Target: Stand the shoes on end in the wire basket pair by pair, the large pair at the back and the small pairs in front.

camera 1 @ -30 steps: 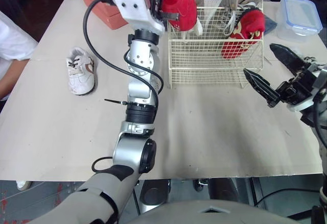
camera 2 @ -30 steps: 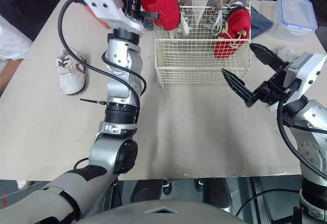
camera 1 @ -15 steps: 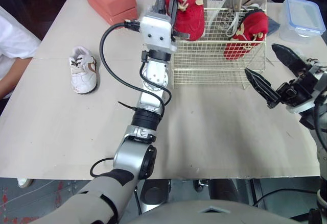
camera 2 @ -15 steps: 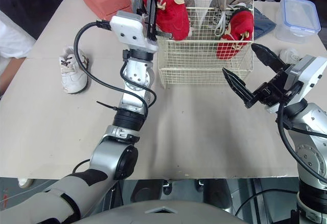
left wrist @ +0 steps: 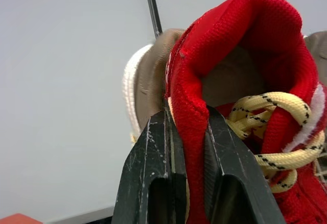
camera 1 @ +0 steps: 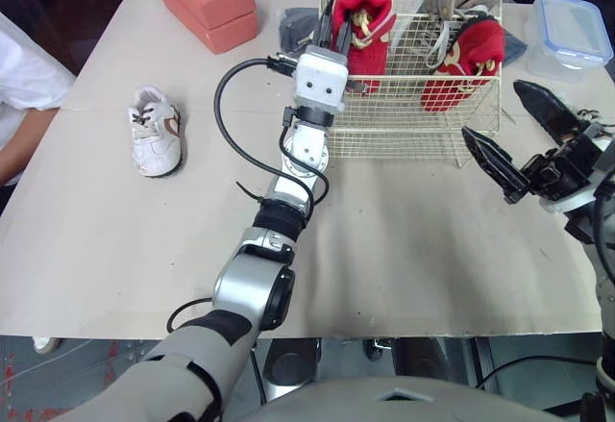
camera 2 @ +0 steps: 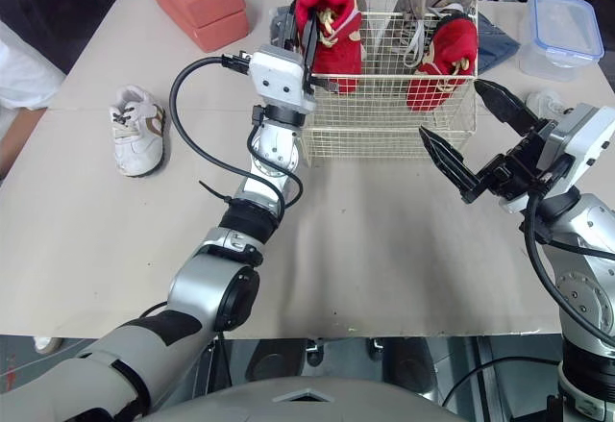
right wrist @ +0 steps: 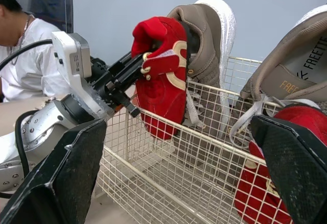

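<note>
Left end effector (left wrist: pixel 187 119) pinching the heel collar of 1 red shoe (right wrist: pixel 161 81), fingers pressed on either side of the fabric. The shoe hangs toe down, its lower part inside the front left corner of the wire basket (camera 1: pixel 413 114); contact with the basket floor cannot be told. Just behind it stands the left brown shoe (right wrist: pixel 207 35). A 2nd red shoe (camera 1: pixel 461 62) stands on end at the front right, with the right brown shoe (right wrist: pixel 291 66) behind it. Right end effector (camera 1: pixel 493 111) spread wide and empty, hovering over the worktop (camera 1: pixel 404 239) near the basket's front right corner. 1 small white shoe (camera 1: pixel 156 132) lies on the worktop, well to the left of the basket.
</note>
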Action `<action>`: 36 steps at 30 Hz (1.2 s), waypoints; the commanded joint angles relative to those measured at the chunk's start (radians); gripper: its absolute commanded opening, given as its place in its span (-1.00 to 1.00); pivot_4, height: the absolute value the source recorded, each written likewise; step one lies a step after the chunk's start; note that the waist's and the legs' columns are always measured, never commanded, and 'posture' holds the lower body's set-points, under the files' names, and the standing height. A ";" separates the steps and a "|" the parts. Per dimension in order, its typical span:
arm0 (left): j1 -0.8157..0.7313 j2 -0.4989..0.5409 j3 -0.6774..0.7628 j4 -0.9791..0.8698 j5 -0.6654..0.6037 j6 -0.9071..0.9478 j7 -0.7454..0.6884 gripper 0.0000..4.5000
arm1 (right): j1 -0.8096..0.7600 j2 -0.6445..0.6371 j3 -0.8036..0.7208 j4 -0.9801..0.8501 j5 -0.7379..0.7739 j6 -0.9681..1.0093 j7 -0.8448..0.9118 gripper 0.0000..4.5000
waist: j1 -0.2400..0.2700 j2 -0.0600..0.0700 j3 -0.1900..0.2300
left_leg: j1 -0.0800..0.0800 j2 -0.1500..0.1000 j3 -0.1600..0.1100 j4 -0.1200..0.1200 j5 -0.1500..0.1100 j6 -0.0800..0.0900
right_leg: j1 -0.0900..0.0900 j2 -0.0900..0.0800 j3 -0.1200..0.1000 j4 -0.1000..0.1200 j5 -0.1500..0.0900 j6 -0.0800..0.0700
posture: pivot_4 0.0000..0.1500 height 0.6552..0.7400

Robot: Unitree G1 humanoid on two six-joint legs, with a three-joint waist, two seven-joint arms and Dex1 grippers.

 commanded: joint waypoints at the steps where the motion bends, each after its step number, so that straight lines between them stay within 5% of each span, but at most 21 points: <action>1: 0.048 -0.008 -0.016 -0.060 -0.051 0.052 -0.064 -0.94 | 0.010 -0.008 -0.034 -0.016 0.005 -0.028 0.008 1.00 | 0.000 0.000 0.000 | 0.000 0.000 0.000 0.000 0.000 0.000 | 0.000 0.000 0.000 0.000 0.000 0.000 | 1.00 -0.27; 6: 0.148 -0.002 -0.027 -0.187 -0.112 0.222 -0.167 -0.94 | 0.014 -0.007 -0.029 -0.013 0.001 -0.031 0.010 1.00 | -0.001 0.004 -0.003 | 0.003 0.000 0.000 0.000 0.000 0.000 | 0.002 0.000 0.000 0.001 0.000 0.000 | 1.00 -0.27; 15: 0.289 0.001 -0.048 -0.427 -0.193 0.509 -0.297 0.91 | 0.006 -0.009 -0.026 0.001 0.004 -0.030 0.022 1.00 | 0.000 0.009 -0.009 | 0.007 0.000 -0.001 0.002 0.000 0.000 | 0.007 0.001 0.000 0.001 -0.001 0.001 | 1.00 -0.27; 16: 0.299 -0.001 -0.048 -0.447 -0.208 0.534 -0.310 0.97 | 0.005 -0.010 -0.026 0.004 0.004 -0.030 0.024 1.00 | 0.000 0.010 -0.011 | 0.006 0.000 -0.002 0.002 0.000 0.000 | 0.007 0.001 0.000 0.001 -0.002 0.003 | 1.00 -0.27; 27: 0.374 0.115 -0.008 -0.817 -0.356 0.779 -0.461 0.97 | 0.004 -0.105 -0.152 0.243 -0.091 -0.055 0.038 1.00 | -0.001 0.013 -0.012 | 0.006 0.001 -0.002 0.002 0.000 0.001 | 0.006 0.001 0.003 0.001 -0.001 0.002 | 1.00 -0.27; 36: 0.231 0.433 0.096 -1.003 -0.769 1.189 -0.841 0.97 | -0.157 -0.283 -0.160 0.824 -0.250 -0.097 0.104 1.00 | -0.009 0.013 -0.011 | 0.005 0.000 0.001 0.002 0.000 0.000 | 0.004 0.002 0.005 0.001 0.000 0.000 | 1.00 -0.27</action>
